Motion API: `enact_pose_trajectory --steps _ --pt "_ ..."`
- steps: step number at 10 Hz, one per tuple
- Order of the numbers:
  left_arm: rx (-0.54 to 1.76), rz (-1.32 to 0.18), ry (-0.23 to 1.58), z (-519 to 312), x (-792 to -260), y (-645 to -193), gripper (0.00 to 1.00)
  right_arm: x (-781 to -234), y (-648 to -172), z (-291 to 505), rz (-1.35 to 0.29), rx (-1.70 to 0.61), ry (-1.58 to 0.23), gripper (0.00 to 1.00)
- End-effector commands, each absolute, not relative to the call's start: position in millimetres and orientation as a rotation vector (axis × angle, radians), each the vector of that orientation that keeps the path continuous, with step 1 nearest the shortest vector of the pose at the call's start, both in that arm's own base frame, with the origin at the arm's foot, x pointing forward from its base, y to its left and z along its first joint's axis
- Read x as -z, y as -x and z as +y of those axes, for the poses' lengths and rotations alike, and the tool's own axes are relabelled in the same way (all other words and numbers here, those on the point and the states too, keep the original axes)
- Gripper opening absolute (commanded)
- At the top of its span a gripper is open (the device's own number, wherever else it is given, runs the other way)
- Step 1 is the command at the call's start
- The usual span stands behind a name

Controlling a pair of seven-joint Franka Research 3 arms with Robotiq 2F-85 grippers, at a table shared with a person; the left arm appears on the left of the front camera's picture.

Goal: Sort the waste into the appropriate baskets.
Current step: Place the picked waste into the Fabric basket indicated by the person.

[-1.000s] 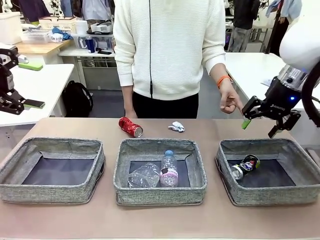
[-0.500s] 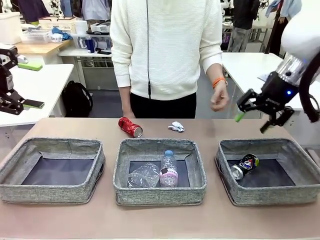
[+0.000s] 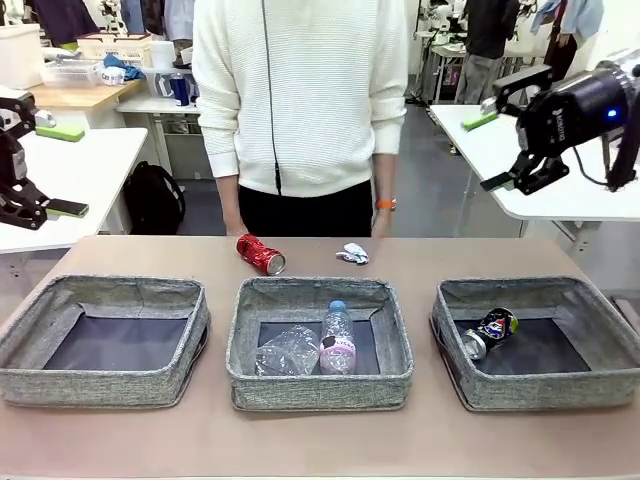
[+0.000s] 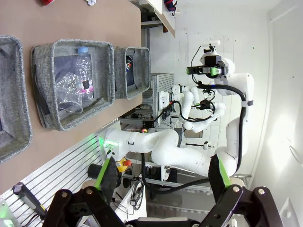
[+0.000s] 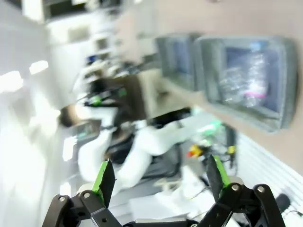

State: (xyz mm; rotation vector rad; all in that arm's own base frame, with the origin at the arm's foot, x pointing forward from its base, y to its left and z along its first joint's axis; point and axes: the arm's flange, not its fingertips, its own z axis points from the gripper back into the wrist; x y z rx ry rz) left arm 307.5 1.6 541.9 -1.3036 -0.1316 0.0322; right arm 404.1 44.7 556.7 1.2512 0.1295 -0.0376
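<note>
A red can [image 3: 262, 254] and a small white paper wad [image 3: 352, 253] lie on the table behind the middle basket [image 3: 320, 390]. That basket holds a crushed clear bottle [image 3: 288, 352] and a bottle with a pink label [image 3: 338, 340]. A dark blue can [image 3: 490, 332] lies in the right basket [image 3: 540, 392]. The left basket [image 3: 100, 386] holds nothing. My right gripper [image 3: 490, 150] hangs open and empty, high above the right basket's far side. At the far left, off the table, my left gripper [image 3: 66, 170] is open and empty. Both wrist views show open fingers [image 4: 106, 172] [image 5: 105, 177].
A person in a white sweater stands at the far edge, one hand [image 3: 384, 212] hanging near the paper wad. White side tables [image 3: 90, 160] flank the work table. The left wrist view shows the middle basket [image 4: 45, 118] with the bottles; the right wrist view is blurred.
My right gripper has risen and swung up, away from the right basket, staying open. The person has shifted left and lowered the hand. The waste has not moved.
</note>
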Motion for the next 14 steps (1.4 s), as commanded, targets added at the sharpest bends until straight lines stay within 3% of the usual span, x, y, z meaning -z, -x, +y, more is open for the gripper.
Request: enact_pose_trajectory --steps 1,3,4,14 --pt "-0.017 -0.133 1.3 1.4 -542.0 -305.8 1.0 -513.6 -406.4 11.9 0.228 0.102 -1.544 1.0" --pt "-0.017 -0.133 1.3 1.4 -542.0 -305.8 1.0 -491.0 -393.7 -23.7 0.089 0.183 -1.705 1.0" --pt "-0.017 -0.133 1.3 1.4 -542.0 -305.8 1.0 -519.0 -401.9 4.0 0.192 0.092 -1.533 1.0" --pt "-0.017 -0.133 1.3 1.4 -542.0 -305.8 1.0 -519.0 -401.9 4.0 0.192 0.092 -1.533 1.0"
